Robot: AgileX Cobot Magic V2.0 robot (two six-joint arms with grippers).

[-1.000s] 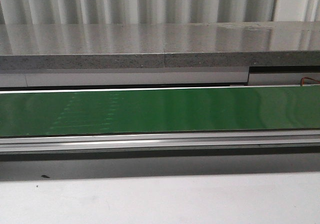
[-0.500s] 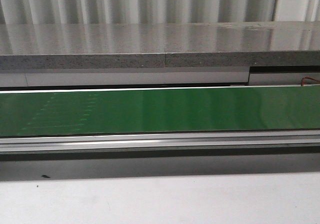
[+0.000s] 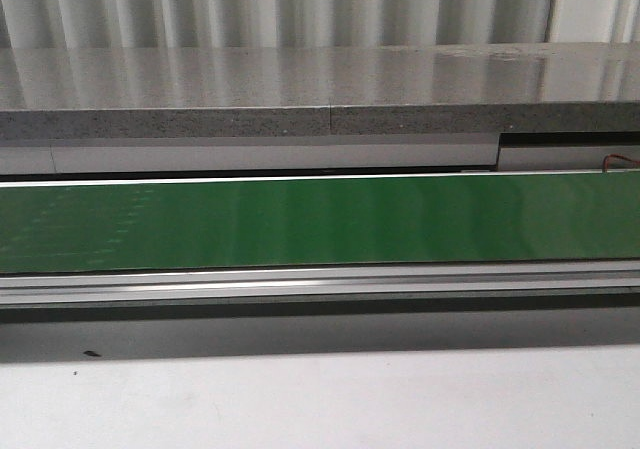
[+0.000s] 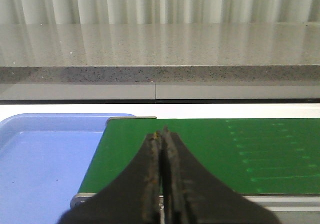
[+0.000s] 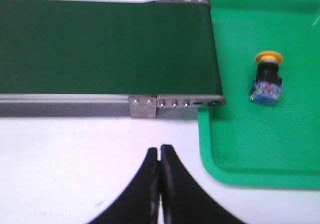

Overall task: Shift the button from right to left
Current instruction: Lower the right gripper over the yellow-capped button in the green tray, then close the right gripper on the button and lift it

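The button (image 5: pixel 266 79), with a yellow cap, black collar and blue block, lies on its side in the green tray (image 5: pixel 260 154) beside the end of the green belt (image 5: pixel 105 44). My right gripper (image 5: pixel 160 149) is shut and empty over the white table, short of the belt and well apart from the button. My left gripper (image 4: pixel 162 133) is shut and empty above the other end of the belt (image 4: pixel 215 149), next to a blue tray (image 4: pixel 45 164). Neither gripper nor the button shows in the front view, only the belt (image 3: pixel 320 219).
A grey stone shelf (image 3: pixel 320 94) runs behind the belt, with a corrugated wall beyond. The belt's metal side rail (image 3: pixel 320 284) and end bracket (image 5: pixel 175 104) stand between the white table (image 3: pixel 320 399) and the belt.
Faint light marks on the belt have drifted leftward in the front view. Nothing else has visibly moved.
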